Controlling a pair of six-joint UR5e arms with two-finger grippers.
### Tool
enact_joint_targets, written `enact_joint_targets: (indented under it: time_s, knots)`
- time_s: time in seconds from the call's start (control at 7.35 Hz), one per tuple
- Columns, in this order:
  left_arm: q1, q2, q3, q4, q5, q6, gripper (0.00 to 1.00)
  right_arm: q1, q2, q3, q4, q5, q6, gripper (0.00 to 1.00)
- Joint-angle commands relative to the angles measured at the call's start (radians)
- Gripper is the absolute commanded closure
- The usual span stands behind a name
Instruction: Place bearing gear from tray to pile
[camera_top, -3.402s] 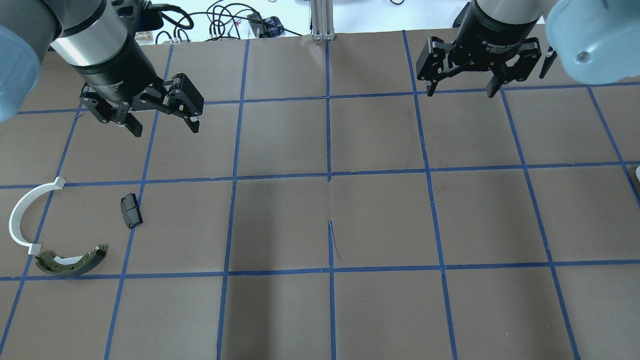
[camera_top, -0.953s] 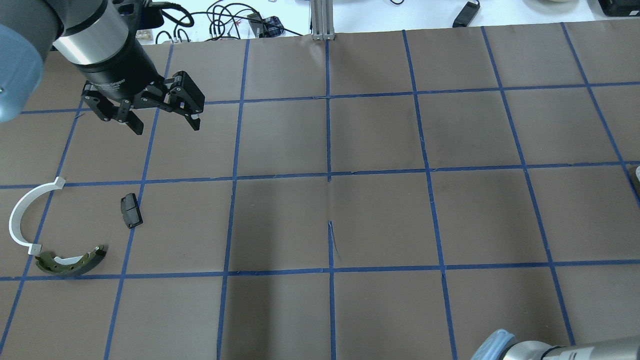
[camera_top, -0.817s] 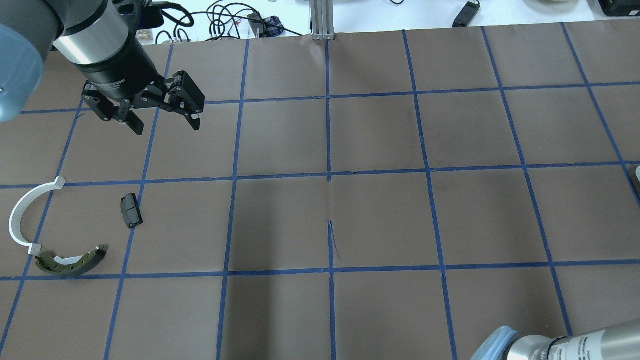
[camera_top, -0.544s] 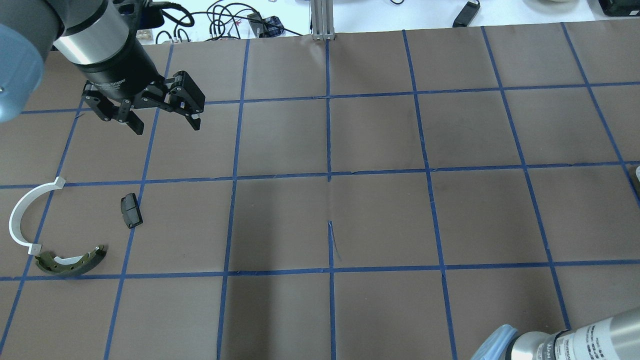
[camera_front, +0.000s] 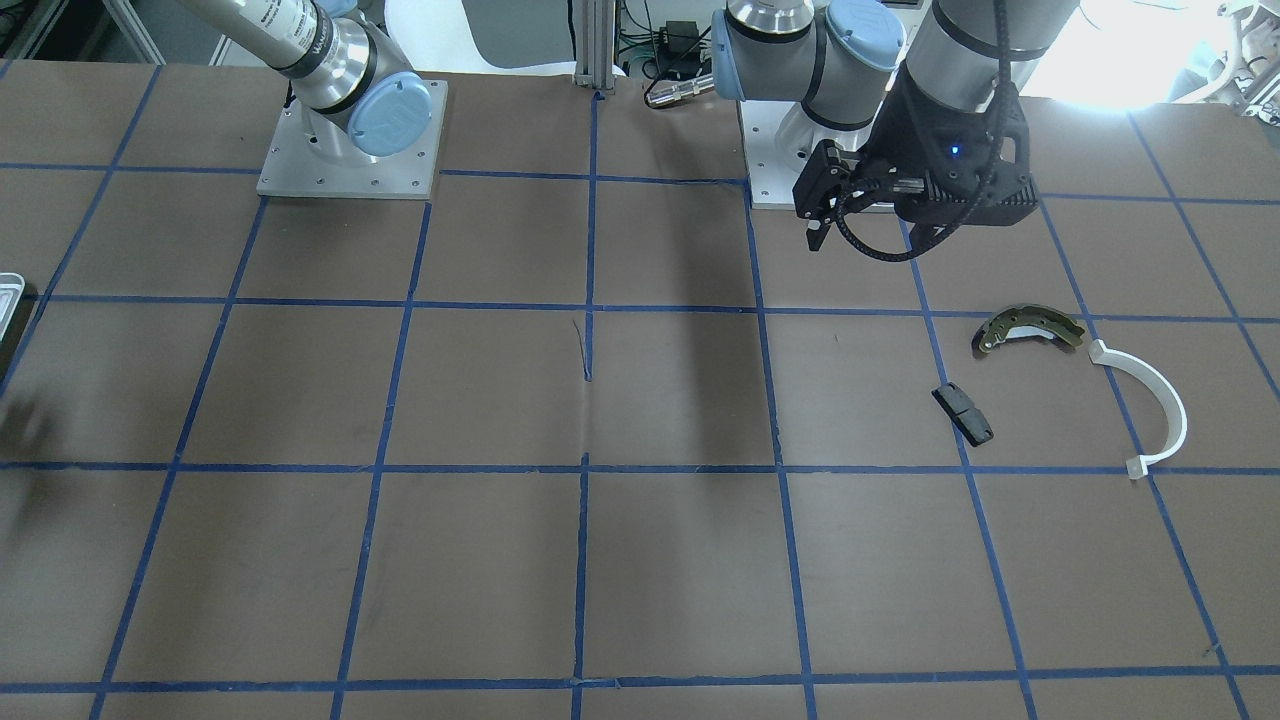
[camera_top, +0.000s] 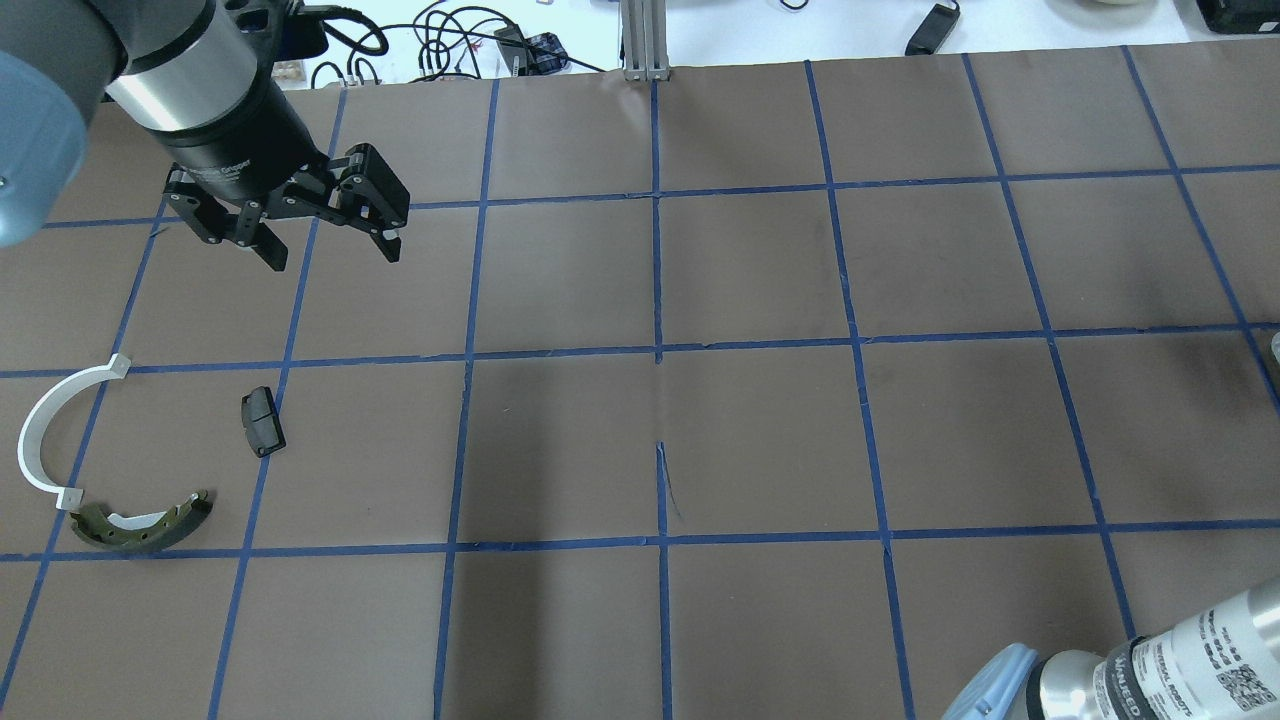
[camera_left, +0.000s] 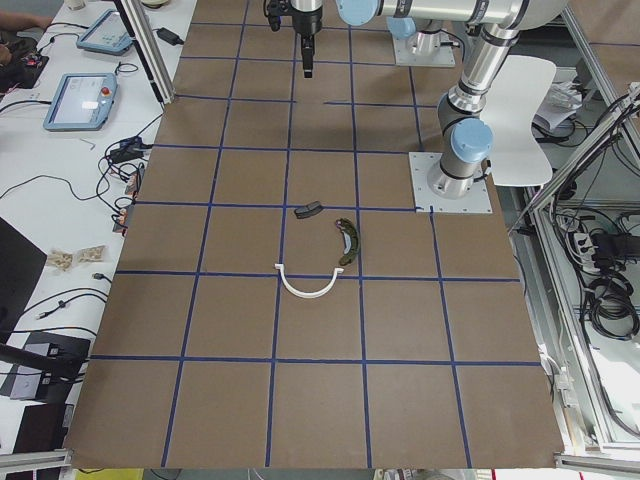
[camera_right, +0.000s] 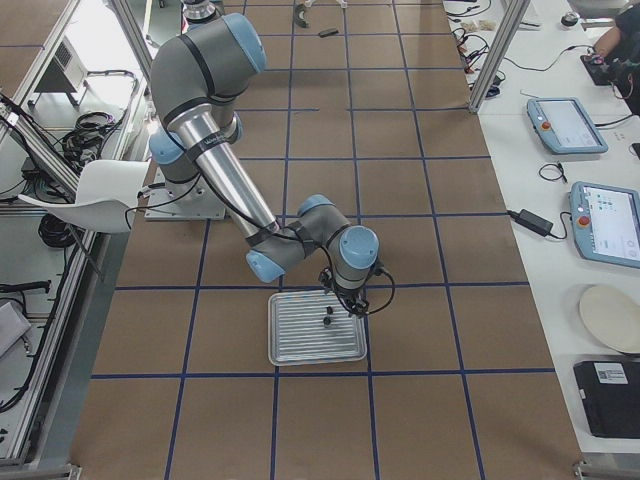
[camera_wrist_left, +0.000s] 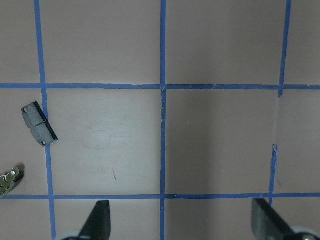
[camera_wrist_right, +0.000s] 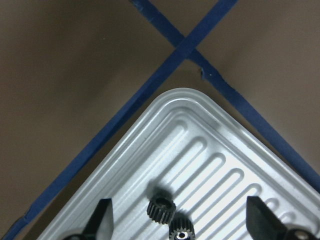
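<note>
The silvery tray lies under my right gripper, which is open and empty above the tray's corner. Two small black bearing gears sit in the tray between the fingers. In the exterior right view the gripper hangs over the tray. The pile lies on the left: an olive brake shoe, a white arc and a black block. My left gripper is open and empty, raised beyond the pile. Its wrist view shows the block.
The table is brown paper with a blue tape grid. The right arm's forearm crosses the near right corner of the overhead view. Cables and a metal post lie beyond the far edge. The tray's edge shows at the table's side.
The right arm has swung from the far right of the table out to the tray; its forearm has come further into view at the overhead view's bottom. The left arm and pile have not moved.
</note>
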Motion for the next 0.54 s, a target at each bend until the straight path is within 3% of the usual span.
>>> enact_joint_targets:
  time_s: [0.0, 0.14, 0.41]
  knots:
    - [-0.001, 0.000, 0.000, 0.000, 0.000, -0.002, 0.00, -0.012, 0.014, 0.028, -0.060, 0.004, -0.037, 0.16]
    - [-0.001, 0.000, -0.002, 0.000, 0.000, 0.000, 0.00, -0.012, 0.014, 0.032, -0.062, 0.003, -0.041, 0.23]
    - [-0.001, 0.000, -0.002, 0.000, 0.000, 0.000, 0.00, -0.012, 0.017, 0.033, -0.062, -0.003, -0.047, 0.48]
